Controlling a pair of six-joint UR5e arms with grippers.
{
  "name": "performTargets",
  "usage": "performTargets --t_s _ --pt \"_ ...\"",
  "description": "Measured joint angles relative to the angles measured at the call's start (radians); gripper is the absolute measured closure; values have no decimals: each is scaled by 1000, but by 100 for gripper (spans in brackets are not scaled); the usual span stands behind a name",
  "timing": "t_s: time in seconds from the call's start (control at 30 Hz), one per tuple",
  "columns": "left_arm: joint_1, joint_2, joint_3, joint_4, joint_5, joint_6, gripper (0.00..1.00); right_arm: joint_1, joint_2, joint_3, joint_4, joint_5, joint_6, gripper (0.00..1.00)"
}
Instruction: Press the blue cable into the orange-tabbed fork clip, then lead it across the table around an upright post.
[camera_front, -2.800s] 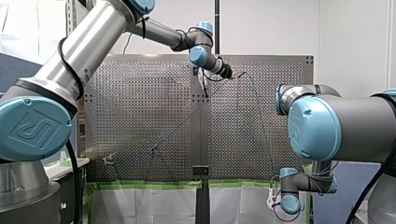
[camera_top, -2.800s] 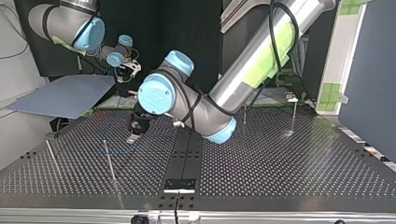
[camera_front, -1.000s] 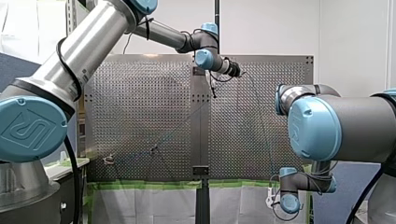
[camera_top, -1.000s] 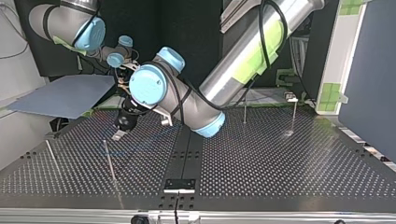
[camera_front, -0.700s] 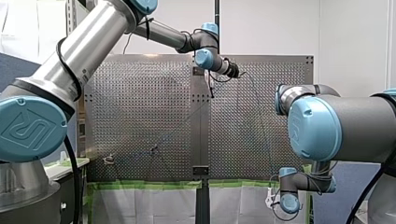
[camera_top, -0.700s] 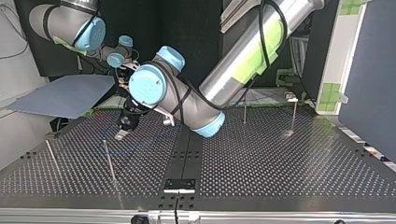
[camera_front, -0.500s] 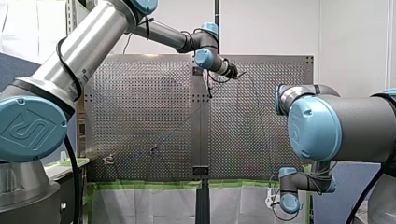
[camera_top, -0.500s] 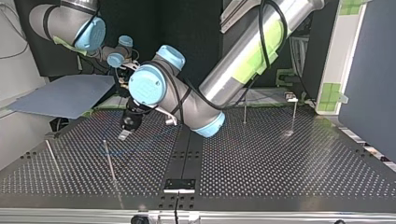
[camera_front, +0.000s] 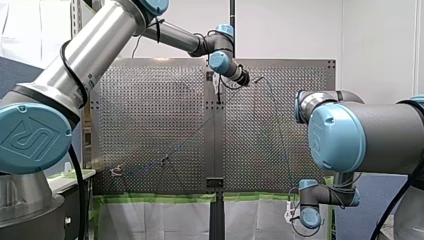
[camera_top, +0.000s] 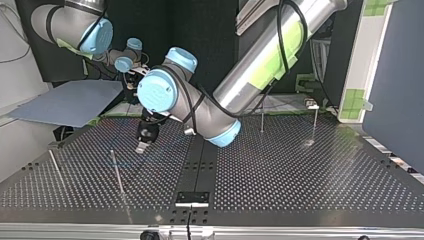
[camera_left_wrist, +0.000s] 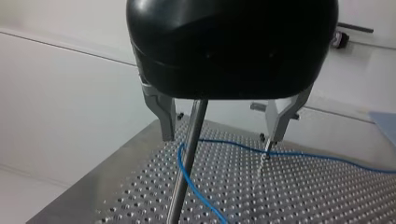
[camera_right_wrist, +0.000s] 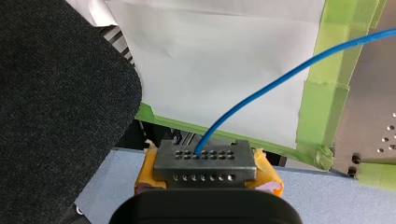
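Front view: bright, even room light. White wall free of hard shadows, soft sheen along my left arm.
Top view: black backdrop across the upper frame, pale glare on the counter toward the lower edge.
Left wrist view: left end effector dark against bright white surroundings.
Right wrist view: blue cable vivid on a brightly lit white sheet.

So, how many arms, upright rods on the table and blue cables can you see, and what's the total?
Arms: 2
Rods: 4
Cable: 1
Total: 7
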Motion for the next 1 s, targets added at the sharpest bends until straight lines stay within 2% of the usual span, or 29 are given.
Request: performTargets --t_s 0.8,1.0 --pt "5 9 0 -3 -15 10 5 -2 0 0 0 0 0 100" --pt "-5 13 -4 -37 -49 36 5 -6 0 0 -1 -3 0 100"
